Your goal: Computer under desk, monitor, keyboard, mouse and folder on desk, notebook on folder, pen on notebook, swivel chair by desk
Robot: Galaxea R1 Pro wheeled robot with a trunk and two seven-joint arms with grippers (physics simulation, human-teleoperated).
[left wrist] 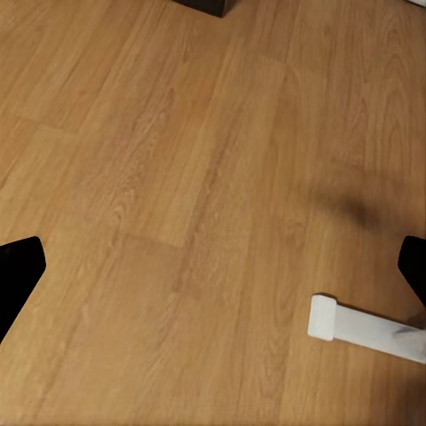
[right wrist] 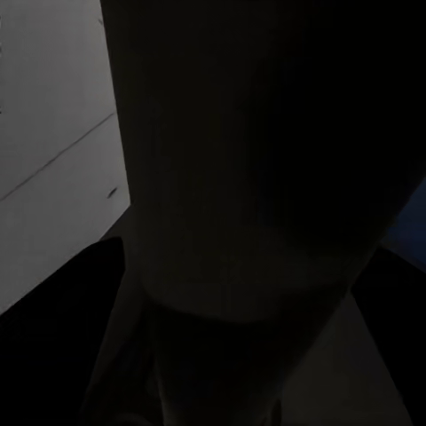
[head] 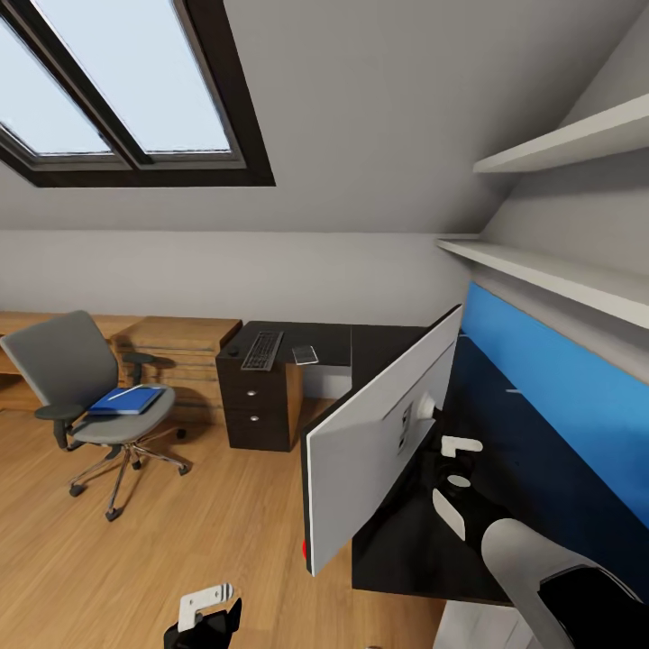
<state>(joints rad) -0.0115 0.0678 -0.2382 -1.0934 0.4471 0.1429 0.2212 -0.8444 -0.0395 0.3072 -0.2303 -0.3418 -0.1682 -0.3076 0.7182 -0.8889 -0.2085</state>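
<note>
I'm in an attic bedroom with a sloped ceiling, a skylight, a wood floor [head: 180, 532] and white shelves along the right wall. The black counter [head: 379, 347] runs in an L from the drawer unit [head: 252, 406] round towards me. On its far end lie the keyboard [head: 262, 350] and a small pale flat thing beside it that I can't identify. The monitor [head: 383, 433] is close in front of me, pale back facing the camera, tilted and reaching out past the counter edge, with my right arm reaching in behind it near the stand mount. The right wrist view is nearly black, so I cannot tell whether the right fingers are clamped on anything. My left gripper [head: 205, 608] hangs low over the floor with its fingers [left wrist: 19, 266] spread apart and nothing between them. The folder [head: 129, 400] lies flat on the seat of the swivel chair [head: 86, 388], well apart from the counter. I judge the monitor to be the awkward piece: wide, stiff, top-heavy, with a fragile glossy screen, so I'd hold it by the stand arm or mount, not the panel edge. The folder looks thin and light; I'd pinch one overhanging edge.
</note>
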